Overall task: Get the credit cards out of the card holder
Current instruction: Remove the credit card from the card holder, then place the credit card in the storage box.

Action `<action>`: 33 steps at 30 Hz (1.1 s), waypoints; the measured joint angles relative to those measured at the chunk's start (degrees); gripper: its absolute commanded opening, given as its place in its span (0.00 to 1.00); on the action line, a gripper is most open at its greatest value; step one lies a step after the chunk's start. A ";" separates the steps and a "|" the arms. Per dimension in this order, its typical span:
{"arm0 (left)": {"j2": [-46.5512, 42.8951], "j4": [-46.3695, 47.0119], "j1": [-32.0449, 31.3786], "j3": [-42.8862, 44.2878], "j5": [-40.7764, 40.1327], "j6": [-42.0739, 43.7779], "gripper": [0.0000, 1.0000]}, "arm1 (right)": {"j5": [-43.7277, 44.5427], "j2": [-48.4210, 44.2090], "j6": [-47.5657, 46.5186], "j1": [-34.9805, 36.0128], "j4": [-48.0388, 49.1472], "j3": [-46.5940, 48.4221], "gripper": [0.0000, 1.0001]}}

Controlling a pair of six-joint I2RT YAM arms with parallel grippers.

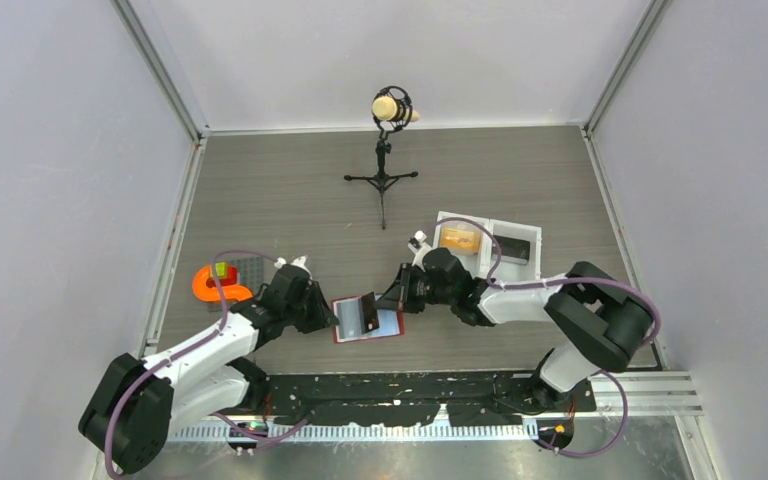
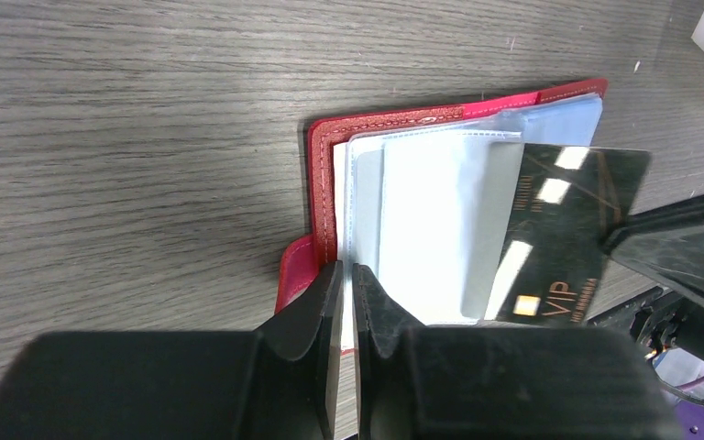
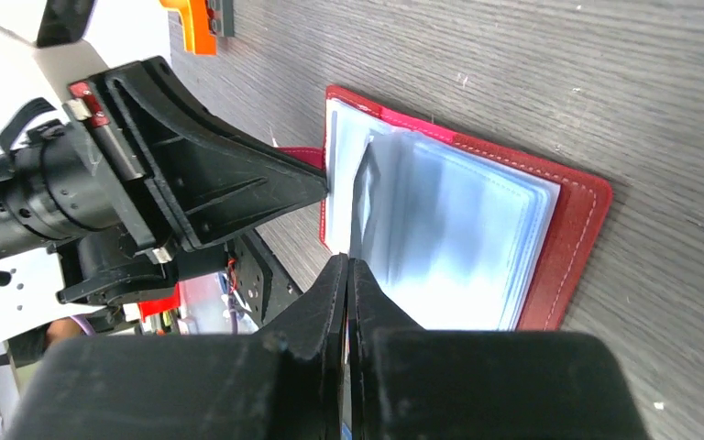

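The red card holder (image 1: 390, 326) lies open on the table, pale blue-grey pockets up (image 2: 323, 183) (image 3: 573, 238). My left gripper (image 2: 348, 275) (image 1: 331, 318) is shut on the holder's left edge, at the red cover and a pocket page. A dark grey credit card (image 2: 568, 234) marked VIP sticks out to the right, its inner end under a translucent pocket. My right gripper (image 3: 348, 268) (image 1: 389, 300) is shut on that card, which shows edge-on (image 3: 364, 197) in the right wrist view. In the top view the card (image 1: 368, 312) rises from the holder's middle.
A white two-compartment tray (image 1: 487, 222) stands behind the right arm, holding an orange block (image 1: 458, 238) and a dark item (image 1: 513, 247). A microphone on a small tripod (image 1: 384, 178) is at the back centre. An orange piece (image 1: 212, 285) and grey plate (image 1: 246, 268) sit at the left.
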 measured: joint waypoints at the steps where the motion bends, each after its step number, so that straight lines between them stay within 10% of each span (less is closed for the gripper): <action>1: -0.04 0.00 0.00 0.00 0.00 0.02 0.12 | 0.42 -1.22 -0.26 -0.02 -1.03 -0.07 0.05; 15: -11.15 -10.25 0.00 5.16 1.05 2.56 0.60 | 4.94 -16.35 -0.79 -0.04 -6.75 -1.40 0.05; 33: -31.76 1.18 0.00 0.98 11.06 -4.59 0.70 | 2.14 -17.27 10.27 2.36 17.40 -6.27 0.05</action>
